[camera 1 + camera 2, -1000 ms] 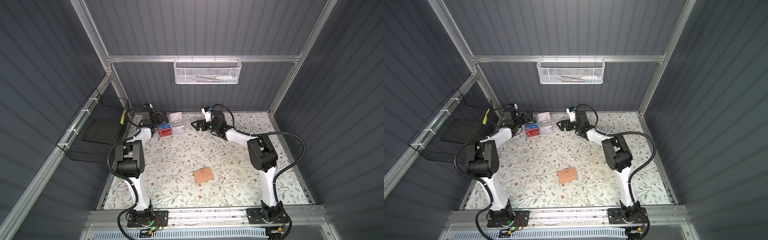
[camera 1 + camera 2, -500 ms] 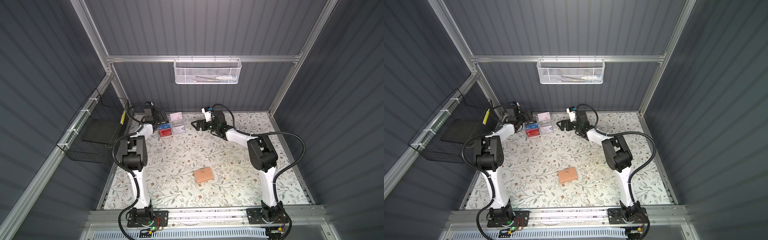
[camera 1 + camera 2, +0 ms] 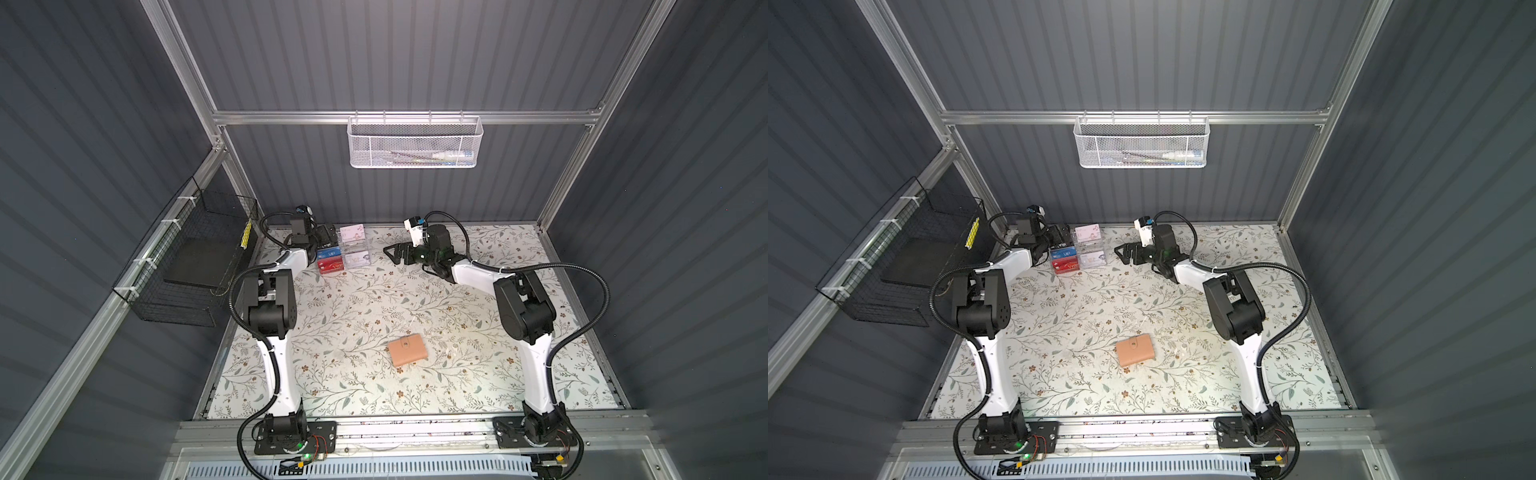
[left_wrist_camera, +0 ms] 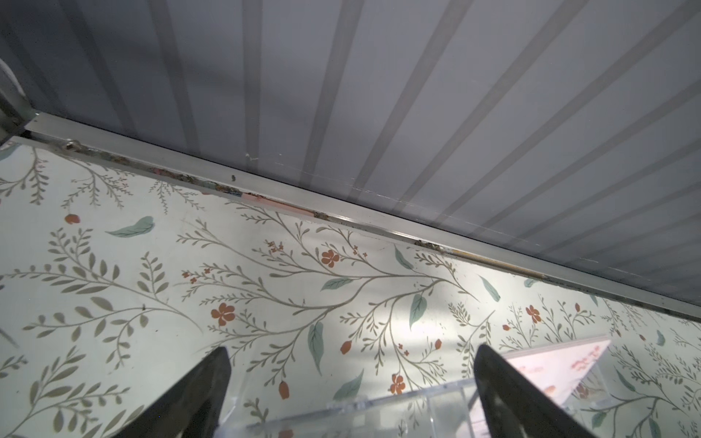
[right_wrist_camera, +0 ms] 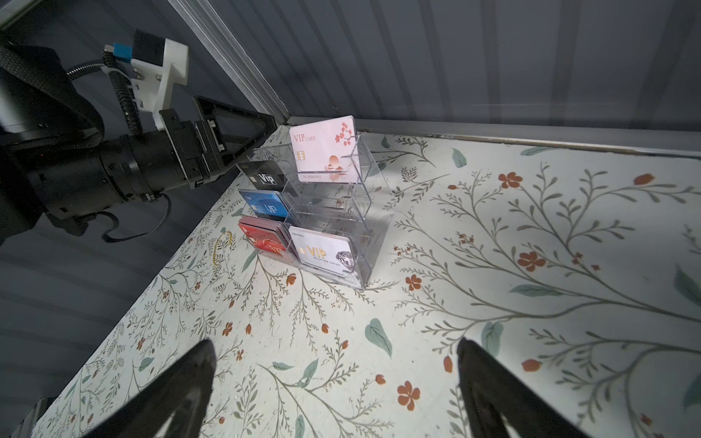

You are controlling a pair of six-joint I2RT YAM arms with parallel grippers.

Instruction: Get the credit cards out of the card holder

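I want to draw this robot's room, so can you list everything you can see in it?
card holder: one, peach, shut, flat near the table's middle
card rack: one, clear, back left of the table
black card: one, black, in the rack
blue card: one, blue, in the rack
red cards: a stack, red, in the rack
pink card: one, pink, rack's top tier
white card: one, white, rack's lowest tier
mesh basket: one, white, on the back rail
wire basket: one, black, on the left wall
table: one, flowery
left gripper: one, black, open, at the rack
right gripper: one, black, open, facing the rack
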